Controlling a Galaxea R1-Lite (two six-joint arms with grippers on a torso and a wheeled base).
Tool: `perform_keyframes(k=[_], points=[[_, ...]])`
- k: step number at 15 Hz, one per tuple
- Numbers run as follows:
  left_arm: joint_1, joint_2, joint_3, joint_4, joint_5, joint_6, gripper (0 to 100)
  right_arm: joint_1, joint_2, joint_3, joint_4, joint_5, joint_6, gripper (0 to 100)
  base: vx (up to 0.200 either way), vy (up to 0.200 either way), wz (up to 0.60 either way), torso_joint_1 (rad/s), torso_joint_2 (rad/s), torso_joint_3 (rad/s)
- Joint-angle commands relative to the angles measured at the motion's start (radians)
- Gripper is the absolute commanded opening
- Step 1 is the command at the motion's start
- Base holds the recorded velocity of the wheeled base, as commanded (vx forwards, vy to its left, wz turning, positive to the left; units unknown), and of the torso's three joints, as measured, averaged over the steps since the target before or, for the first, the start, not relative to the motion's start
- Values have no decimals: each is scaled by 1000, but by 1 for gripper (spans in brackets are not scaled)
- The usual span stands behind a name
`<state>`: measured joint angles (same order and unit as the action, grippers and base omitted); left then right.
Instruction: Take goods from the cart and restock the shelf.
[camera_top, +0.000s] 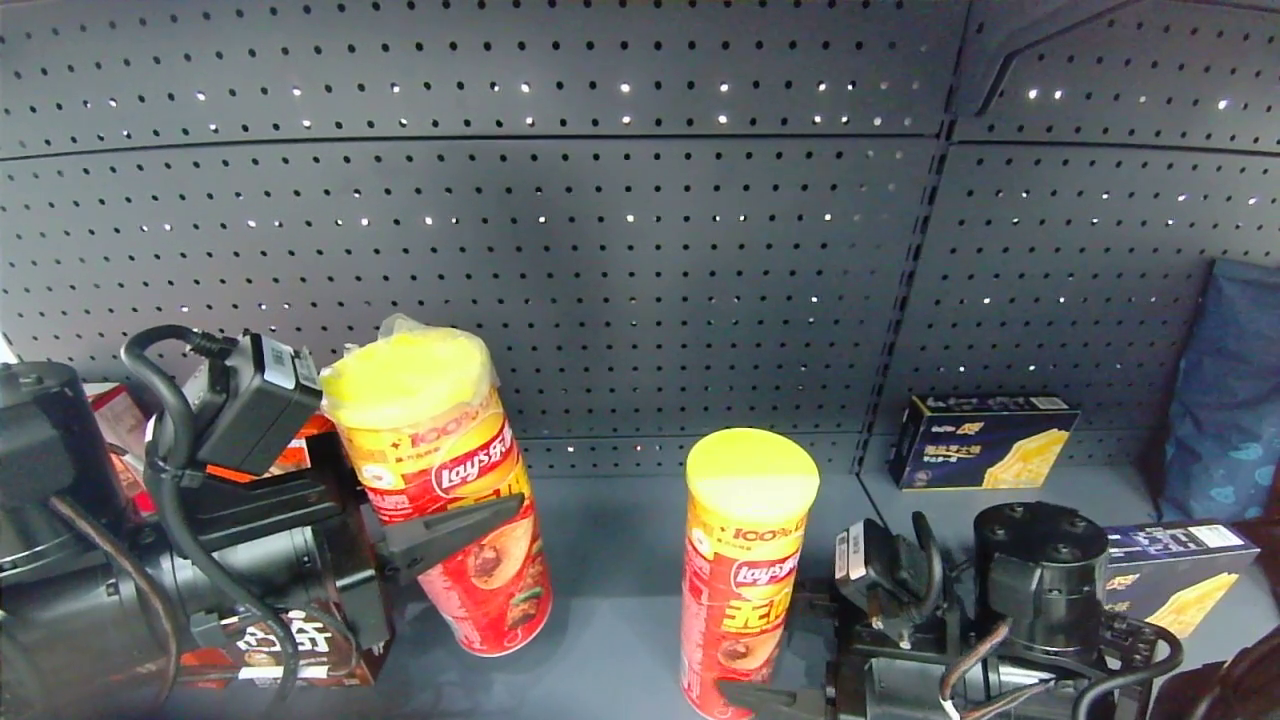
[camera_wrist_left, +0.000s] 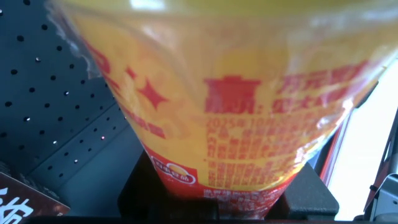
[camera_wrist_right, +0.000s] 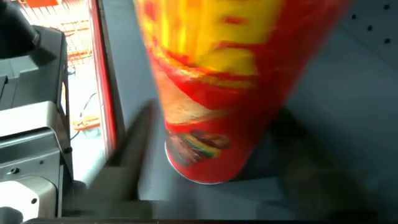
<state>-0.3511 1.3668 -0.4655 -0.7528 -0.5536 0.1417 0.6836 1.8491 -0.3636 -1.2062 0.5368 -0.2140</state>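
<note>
Two red-and-yellow chip cans with yellow lids are at the grey shelf. The left can leans slightly, its base low over the shelf. My left gripper is shut on its middle, and one black finger crosses its front. The right can stands upright on the shelf floor. My right gripper is opening around it near its base, coming in from the front edge.
A dark pegboard wall backs the shelf. Two navy boxes and a blue bag lie at the right. Red-and-black boxes sit at the far left. Bare shelf floor lies between and behind the cans.
</note>
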Motion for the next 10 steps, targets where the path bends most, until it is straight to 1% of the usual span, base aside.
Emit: perform_keyframes(k=[1,3,5,6,8,10], points=[[0,0,2,0,0,-1,0,1,4,5,-4,-9,-1,100,0,0,0,0,0,0],[0,-2,4,0,0,-1,0,-1,-5,25,-38,-31,-1,100,0,0,0,0,0,0],[0,-5,7,0,1,-1,0,1,-50,97,-96,-31,-1,100,0,0,0,0,0,0],[0,-6,10,0,1,1,0,-1,-88,147,-118,-31,-1,100,0,0,0,0,0,0],[0,-17,15,1,1,1,0,-7,-202,207,-122,-31,-1,100,0,0,0,0,0,0],[0,-23,41,0,1,2,0,-45,-338,270,-121,-29,-2,100,0,0,0,0,0,0]])
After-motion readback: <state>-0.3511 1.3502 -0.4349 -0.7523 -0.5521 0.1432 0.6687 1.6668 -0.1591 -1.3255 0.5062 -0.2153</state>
